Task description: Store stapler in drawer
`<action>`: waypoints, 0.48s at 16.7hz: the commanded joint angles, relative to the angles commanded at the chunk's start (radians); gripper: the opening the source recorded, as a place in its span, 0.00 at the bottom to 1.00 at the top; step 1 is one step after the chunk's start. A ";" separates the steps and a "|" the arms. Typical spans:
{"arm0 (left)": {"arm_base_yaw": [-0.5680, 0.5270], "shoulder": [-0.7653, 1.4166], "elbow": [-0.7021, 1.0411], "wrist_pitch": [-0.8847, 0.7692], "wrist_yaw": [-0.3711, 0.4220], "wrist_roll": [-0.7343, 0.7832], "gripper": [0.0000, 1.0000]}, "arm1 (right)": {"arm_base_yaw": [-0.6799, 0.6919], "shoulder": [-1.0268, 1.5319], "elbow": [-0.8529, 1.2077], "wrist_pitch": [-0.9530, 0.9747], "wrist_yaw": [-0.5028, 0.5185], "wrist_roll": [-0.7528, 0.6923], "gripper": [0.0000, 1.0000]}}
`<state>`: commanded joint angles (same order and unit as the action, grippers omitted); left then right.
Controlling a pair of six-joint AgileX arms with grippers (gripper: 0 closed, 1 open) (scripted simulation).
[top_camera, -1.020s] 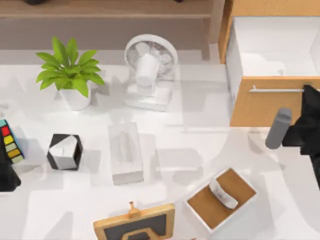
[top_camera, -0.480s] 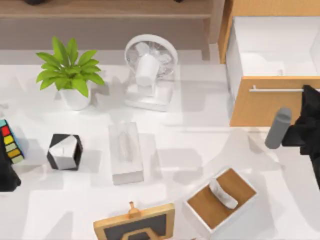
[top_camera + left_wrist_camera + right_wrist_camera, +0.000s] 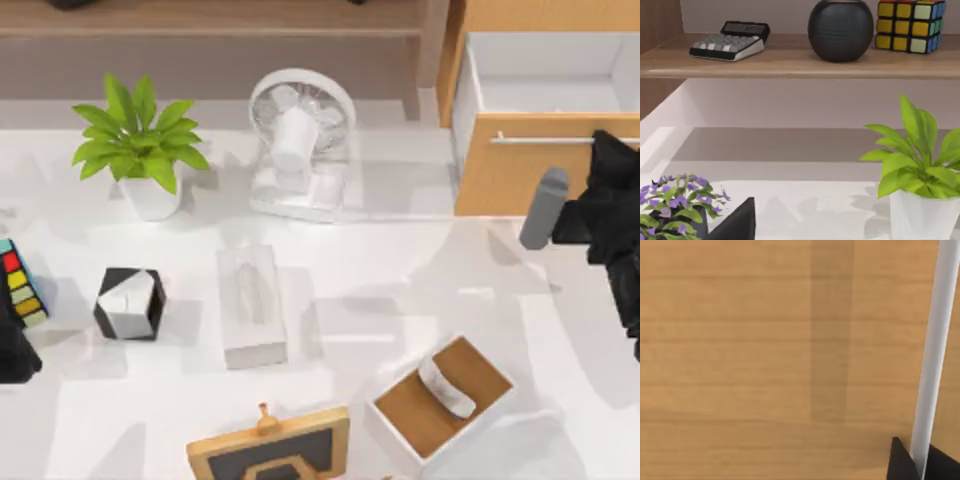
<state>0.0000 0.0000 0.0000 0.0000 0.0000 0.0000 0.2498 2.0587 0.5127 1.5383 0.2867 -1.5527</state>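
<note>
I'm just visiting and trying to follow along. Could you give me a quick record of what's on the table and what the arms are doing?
drawer: top right, partly open, white inside showing
handle: silver bar across the wooden front
right gripper: at the handle, a finger on each side of the bar
left gripper: parked at the table's left edge
stapler: cannot make it out
table, left: plant
table, middle: fan, tissue box
table, lower right: tray holding a small curved piece

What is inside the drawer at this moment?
The drawer's visible part shows bare white walls and floor; the wooden front hides the near strip. The right gripper is at its silver handle.
</note>
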 joint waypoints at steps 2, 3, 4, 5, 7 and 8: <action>0.000 0.000 0.000 0.000 0.000 0.000 1.00 | -0.009 0.012 0.037 -0.027 -0.013 -0.001 0.00; 0.000 0.000 0.000 0.000 0.000 0.000 1.00 | -0.010 0.014 0.044 -0.032 -0.015 -0.001 0.00; 0.000 0.000 0.000 0.000 0.000 0.000 1.00 | -0.010 0.014 0.044 -0.032 -0.015 -0.001 0.00; 0.000 0.000 0.000 0.000 0.000 0.000 1.00 | -0.010 0.014 0.044 -0.032 -0.015 -0.001 0.00; 0.000 0.000 0.000 0.000 0.000 0.000 1.00 | -0.009 0.012 0.042 -0.033 -0.012 0.002 0.00; 0.000 0.000 0.000 0.000 0.000 0.000 1.00 | -0.013 0.015 0.054 -0.038 -0.013 0.002 0.00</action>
<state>0.0000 0.0000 0.0000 0.0000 0.0000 0.0000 0.2373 2.0738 0.5666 1.5005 0.2738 -1.5510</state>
